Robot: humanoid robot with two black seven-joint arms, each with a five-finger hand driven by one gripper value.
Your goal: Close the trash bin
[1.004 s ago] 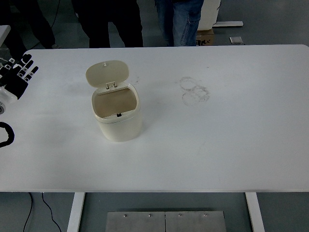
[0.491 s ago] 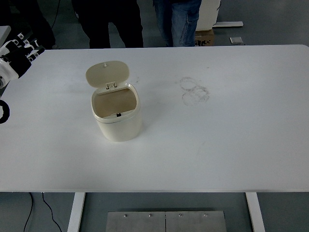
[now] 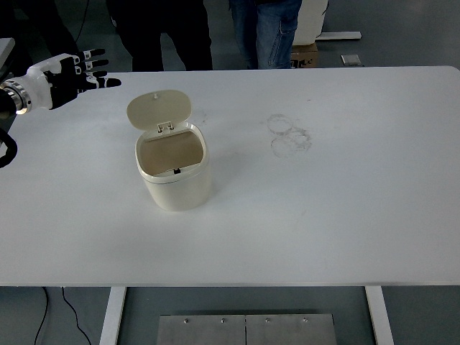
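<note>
A small cream trash bin (image 3: pixel 175 175) stands on the white table (image 3: pixel 323 208), left of centre. Its lid (image 3: pixel 159 109) is swung up and back on the far-side hinge, so the bin's inside shows. My left hand (image 3: pixel 75 74) hovers over the table's far left corner, well to the left of the lid and apart from it. Its fingers are spread and point right, holding nothing. The right arm does not show.
Faint ring-shaped smudges (image 3: pixel 289 136) mark the table right of the bin. People's legs (image 3: pixel 269 32) stand beyond the far edge. A black cable loop (image 3: pixel 7 152) hangs at the left edge.
My left hand has risen from the left edge and moved up and to the right, toward the bin's lid, turning so the fingers point right. The bin has not moved.
</note>
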